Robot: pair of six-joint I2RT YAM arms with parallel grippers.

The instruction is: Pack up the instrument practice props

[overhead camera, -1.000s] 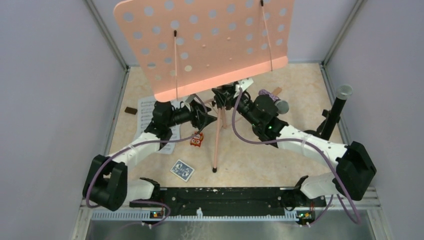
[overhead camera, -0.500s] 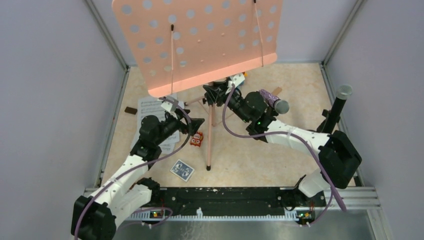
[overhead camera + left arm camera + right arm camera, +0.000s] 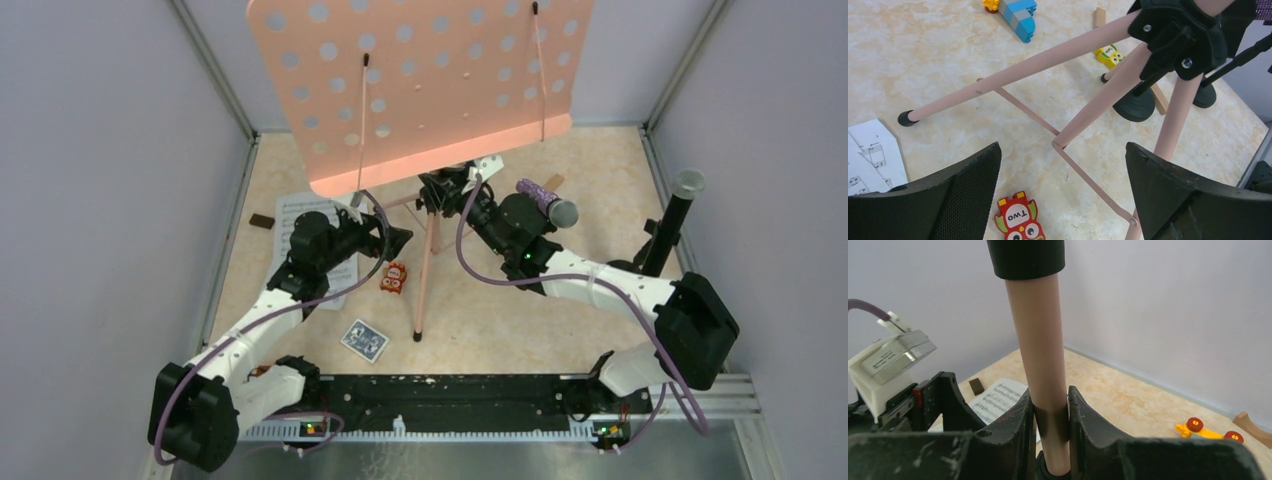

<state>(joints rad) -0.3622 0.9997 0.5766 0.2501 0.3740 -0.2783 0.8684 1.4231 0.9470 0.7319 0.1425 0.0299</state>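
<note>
**Right pincer** (image 3: 1050,415): clamped on the salmon-pink pole (image 3: 1038,350) of the music rack (image 3: 430,90), with one finger on each side, just below a black collar. In the top view it sits under the rack's perforated plate, over the middle of the bench (image 3: 520,310).

**Left pincer** (image 3: 1062,150): fingers (image 3: 968,195) spread wide apart, with nothing between them. It faces the rack's legs (image 3: 1023,67) from the left and is apart from them.

**Music rack:** the plate is held high over the far half of the bench and is tilted. Three legs splay from a black hub (image 3: 1183,35), and thin braces join them. One black-capped foot meets the bench to the left. Whether every foot touches the bench cannot be told.

**Sheet music** (image 3: 290,215): lies flat on the bench at the left, partly under the left arm.

**Purple-glitter microphone** (image 3: 540,192): just right of the right wrist, tilted, with its grey head toward the near right.

**Black microphone** (image 3: 680,215): upright by the right wall, with its grey head on top.

**Round-based holders** (image 3: 1134,105): two black bases on the bench beyond the legs, near each other.

**Other items on the bench**
- An owl toy (image 3: 1018,222) marked "TWO", just beside the left pincer.
- A card pack (image 3: 364,340), near the front edge.
- A brown block (image 3: 261,221), left of the sheet music.
- A blue and grey brick (image 3: 1018,12) and a yellow figure (image 3: 1109,52), on the far side of the legs.
- A yellow car (image 3: 1205,429) with red wheels and a wooden arch (image 3: 1250,422), near a wall in the right wrist view.
</note>
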